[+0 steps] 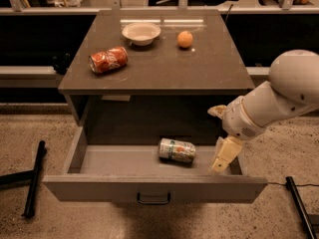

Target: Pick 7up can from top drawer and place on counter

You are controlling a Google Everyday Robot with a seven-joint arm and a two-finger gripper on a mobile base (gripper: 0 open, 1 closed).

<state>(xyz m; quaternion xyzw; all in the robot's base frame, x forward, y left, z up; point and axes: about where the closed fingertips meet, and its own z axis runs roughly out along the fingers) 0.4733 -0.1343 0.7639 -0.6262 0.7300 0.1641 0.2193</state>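
Dim rm, overhead glare on counter point(164, 68) rear, drawer point(89, 189) recess shadowed, pale spread hand point(216, 139) lit at its rt end

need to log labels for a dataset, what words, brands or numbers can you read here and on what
No text can be read.
7up can, lying in the top drawer: green markings, too blurred to read.
Red-orange can, lying on the counter: pale markings, too blurred to read.
Bowl and orange: no text.
Gripper, fingers open, over the drawer's right end: no text.
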